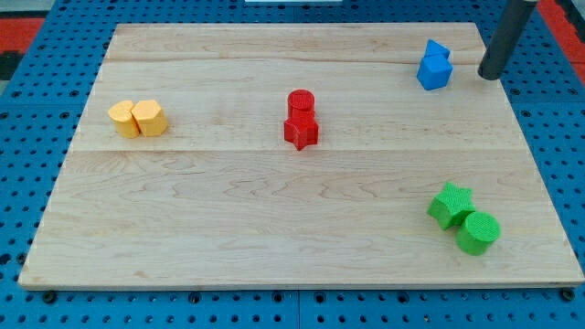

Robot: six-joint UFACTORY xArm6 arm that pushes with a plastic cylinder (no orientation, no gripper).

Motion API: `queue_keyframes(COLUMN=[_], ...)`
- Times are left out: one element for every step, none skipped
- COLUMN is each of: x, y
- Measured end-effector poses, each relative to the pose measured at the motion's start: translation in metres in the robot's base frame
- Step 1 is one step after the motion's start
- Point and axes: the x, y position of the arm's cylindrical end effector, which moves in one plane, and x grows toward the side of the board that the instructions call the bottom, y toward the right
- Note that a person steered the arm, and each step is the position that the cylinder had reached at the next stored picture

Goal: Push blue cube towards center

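Resting on a blue pegboard, the pale wooden board fills most of the view and carries every block. The dark rod comes down from the view's top right corner, and my tip stands at the board's right edge; being a bare rod end, it has nothing to spread or pinch. Down the view from my tip and a little left, near the board's lower right corner, a green star-shaped block touches a green cylinder. Far to the view's left of my tip, two yellow blocks sit pressed side by side; their exact shapes are hard to tell. Between them and my tip, near the middle of the board, a red cylinder touches a red star-shaped block. Just left of my tip, apart from it, sits the blue cube, with another blue block of unclear shape touching its upper side.
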Motion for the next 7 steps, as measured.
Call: queue_keyframes(x=[-0.003, -0.003, -0.011, -0.012, -0.012, -0.011, 0.003], y=[0.000, -0.024, -0.041, -0.047, -0.092, -0.138, -0.132])
